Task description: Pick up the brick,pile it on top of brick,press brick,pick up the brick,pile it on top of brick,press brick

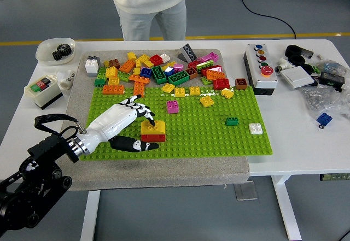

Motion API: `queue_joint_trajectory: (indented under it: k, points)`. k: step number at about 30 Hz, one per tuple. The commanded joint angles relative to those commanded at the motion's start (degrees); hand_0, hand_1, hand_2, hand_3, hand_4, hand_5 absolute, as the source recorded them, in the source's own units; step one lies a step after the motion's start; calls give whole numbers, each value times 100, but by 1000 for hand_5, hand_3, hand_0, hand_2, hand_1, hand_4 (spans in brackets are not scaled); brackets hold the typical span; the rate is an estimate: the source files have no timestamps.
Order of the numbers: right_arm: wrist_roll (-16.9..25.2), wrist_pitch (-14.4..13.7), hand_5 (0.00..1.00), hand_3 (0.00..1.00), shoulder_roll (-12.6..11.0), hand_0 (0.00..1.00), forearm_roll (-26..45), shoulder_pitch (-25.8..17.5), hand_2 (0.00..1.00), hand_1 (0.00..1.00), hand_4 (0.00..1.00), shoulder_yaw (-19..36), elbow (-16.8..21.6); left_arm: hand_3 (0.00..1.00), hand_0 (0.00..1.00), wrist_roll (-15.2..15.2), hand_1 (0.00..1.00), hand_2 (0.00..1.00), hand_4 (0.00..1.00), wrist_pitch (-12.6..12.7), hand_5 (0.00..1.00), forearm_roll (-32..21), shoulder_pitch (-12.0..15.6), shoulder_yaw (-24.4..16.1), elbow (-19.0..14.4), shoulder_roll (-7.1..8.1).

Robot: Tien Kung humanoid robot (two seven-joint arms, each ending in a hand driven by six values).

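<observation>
The left hand (133, 122) rests fingers on the yellow brick (153, 126) atop the red brick (152, 137) (light, rigid, slick plastic, I'd judge), gripping nothing; best pinched by its side walls.

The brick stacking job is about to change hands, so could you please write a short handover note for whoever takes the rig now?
Left hand: on the green baseplate, fingers resting on the yellow brick, thumb low beside the stack; it looks like a press, not a grasp.
Right hand: out of view.
Bricks: the yellow brick sits on a red brick on the baseplate; the loose pile lies along the far edge.
Done: one brick appears stacked.
Left: finish pressing, then pick, stack and press another.
A person stands at the far side, hands not visible.
</observation>
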Motion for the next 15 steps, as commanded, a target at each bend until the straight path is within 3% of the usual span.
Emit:
queue_joint_trajectory:
  k: [15]
  points:
    - [4,-2,370,580,-1,741,17,-5,712,648,808,-6,0,602,998,11,820,755,983,1,888,10,10,35,60,-14]
